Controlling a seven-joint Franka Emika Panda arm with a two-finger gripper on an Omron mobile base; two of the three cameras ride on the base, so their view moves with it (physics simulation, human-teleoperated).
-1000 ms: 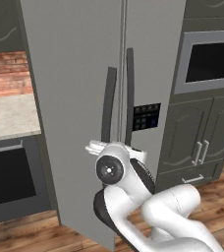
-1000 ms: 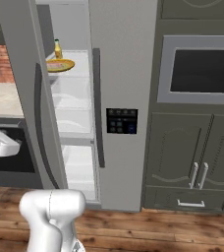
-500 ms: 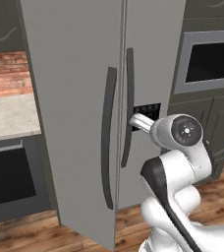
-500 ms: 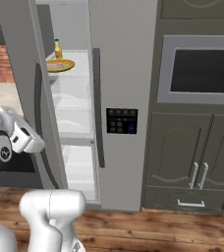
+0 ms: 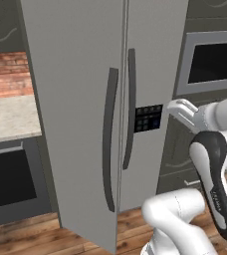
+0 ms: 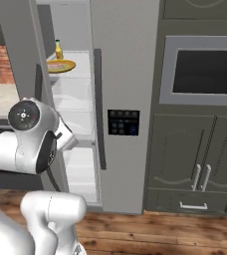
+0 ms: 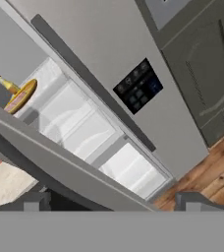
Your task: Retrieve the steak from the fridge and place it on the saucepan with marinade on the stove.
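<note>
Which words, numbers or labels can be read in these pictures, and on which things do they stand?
No text can be read in any view.
Dispenser panel on the fridge: small pale and blue marks, too blurred to read.
Bottle on the fridge shelf: no label can be made out.
Wall oven and cabinet doors: no writing shows.

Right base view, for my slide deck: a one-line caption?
Fridge with left door open, yellow plate on a shelf, arm in front.
</note>
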